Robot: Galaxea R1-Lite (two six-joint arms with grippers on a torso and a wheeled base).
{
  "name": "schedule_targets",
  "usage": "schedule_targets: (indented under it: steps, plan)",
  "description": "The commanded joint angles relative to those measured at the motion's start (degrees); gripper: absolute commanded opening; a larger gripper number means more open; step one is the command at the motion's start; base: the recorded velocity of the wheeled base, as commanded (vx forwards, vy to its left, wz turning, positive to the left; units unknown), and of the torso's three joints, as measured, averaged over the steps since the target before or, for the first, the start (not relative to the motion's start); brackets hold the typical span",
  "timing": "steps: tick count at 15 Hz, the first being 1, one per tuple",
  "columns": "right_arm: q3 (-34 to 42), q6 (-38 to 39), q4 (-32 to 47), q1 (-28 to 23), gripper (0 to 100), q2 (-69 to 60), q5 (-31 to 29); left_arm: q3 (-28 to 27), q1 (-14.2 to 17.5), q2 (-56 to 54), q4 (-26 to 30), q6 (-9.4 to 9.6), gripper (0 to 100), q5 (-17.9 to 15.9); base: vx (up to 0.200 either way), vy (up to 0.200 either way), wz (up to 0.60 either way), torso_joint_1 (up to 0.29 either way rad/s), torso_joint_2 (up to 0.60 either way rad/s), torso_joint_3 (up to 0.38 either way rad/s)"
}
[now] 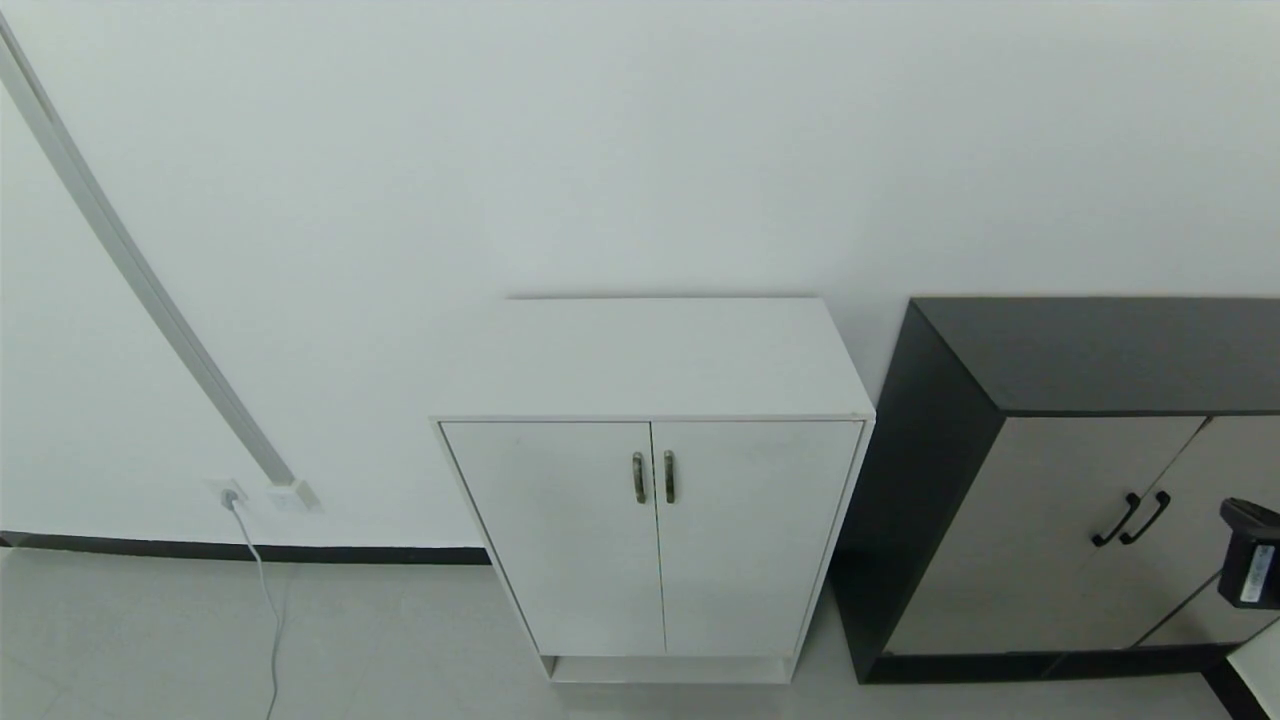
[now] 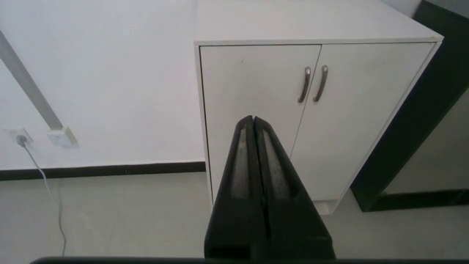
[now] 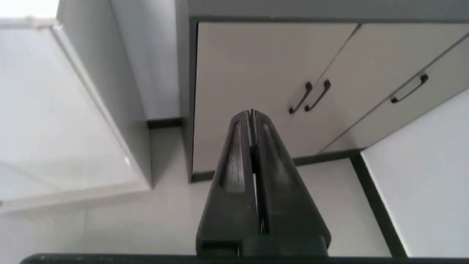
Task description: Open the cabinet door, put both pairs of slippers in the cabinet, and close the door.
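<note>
The white cabinet (image 1: 655,520) stands on the floor (image 1: 400,640) with its back against the white wall (image 1: 640,150), both doors (image 1: 560,530) shut flush and their two upright metal handles (image 1: 638,477) side by side at the middle seam, near the top edge of the doors. A low open gap runs under the doors at the cabinet's foot. Just beside it on the right, with a narrow gap between them, sits a dark cabinet (image 1: 930,480) with pale doors and black curved handles (image 1: 1130,518) — also shut. The left gripper (image 2: 253,121) hangs in the air in front of the white cabinet's left door, well apart from it, its two fingers pressed together and holding nothing. The right gripper (image 3: 251,116) hangs before the dark cabinet, above the floor, its fingers likewise closed tight on nothing. To the left of the white cabinet a wall socket (image 1: 230,495) sits low on the wall just above the black skirting (image 1: 250,550), a grey cable (image 1: 268,600) trailing from it down to the floor — and a pale conduit (image 1: 130,260) climbs slantwise up the wall from beside it.
</note>
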Motion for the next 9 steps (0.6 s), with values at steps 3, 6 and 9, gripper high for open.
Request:
schedule_targets:
  steps: [3, 6, 9]
  plan:
    - [-0.1, -1.6, 19.7, 0.0, 0, -21.3, 5.7, 0.0, 0.0, 0.1, 0.0, -0.04, 0, 0.0, 0.000, 0.000, 0.00, 0.000, 0.00, 0.000]
    - [0.0, -2.7, 31.9, 0.2, 0, -29.6, 10.6, 0.0, 0.0, 0.1, 0.0, -0.04, 0, 0.0, 0.000, 0.000, 0.00, 0.000, 0.00, 0.000]
    - [2.3, -2.6, 39.2, 0.2, 0, -32.5, 14.0, 0.0, 0.0, 0.1, 0.0, -0.04, 0, 0.0, 0.000, 0.000, 0.00, 0.000, 0.00, 0.000]
